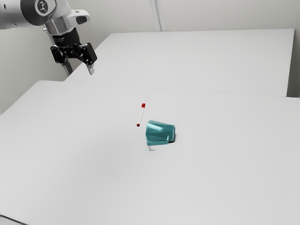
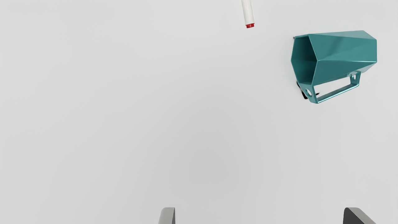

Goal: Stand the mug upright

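High over the table at the exterior view's upper left is my gripper (image 1: 91, 69), well away from the teal mug. The faceted mug (image 1: 160, 133) lies on its side near the middle of the table. In the wrist view the mug (image 2: 345, 49) shows its hollow mouth and, along its side, an angular handle close to the table. My gripper (image 2: 259, 214) stands open there, its two fingertips far apart with nothing between them.
A white marker with red ends (image 1: 141, 115) lies on the white table (image 1: 84, 164) close to the mug, not touching it. In the wrist view part of the marker (image 2: 248, 12) is visible. A pale wall rises behind the table.
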